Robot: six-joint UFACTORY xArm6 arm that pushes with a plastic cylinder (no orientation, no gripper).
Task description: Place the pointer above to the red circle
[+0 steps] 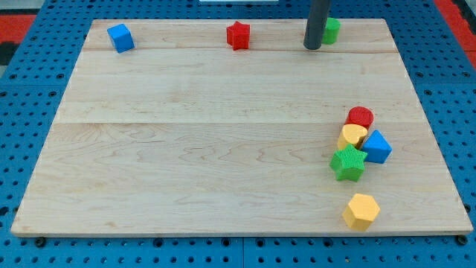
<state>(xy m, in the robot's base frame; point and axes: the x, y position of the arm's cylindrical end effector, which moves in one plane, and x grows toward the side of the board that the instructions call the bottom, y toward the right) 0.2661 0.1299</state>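
One red circle (361,117) below my tip (312,47)

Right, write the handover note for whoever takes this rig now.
My tip is near the view's top edge of the board, touching or just left of the green block.
The red circle sits at the view's right, topping a cluster with the yellow heart, blue block and green star.
Done: nothing visible yet; the tip is far up-left of the red circle.
Left: slide the tip toward the view's bottom right and stop just above the red circle, probably without nudging the cluster.
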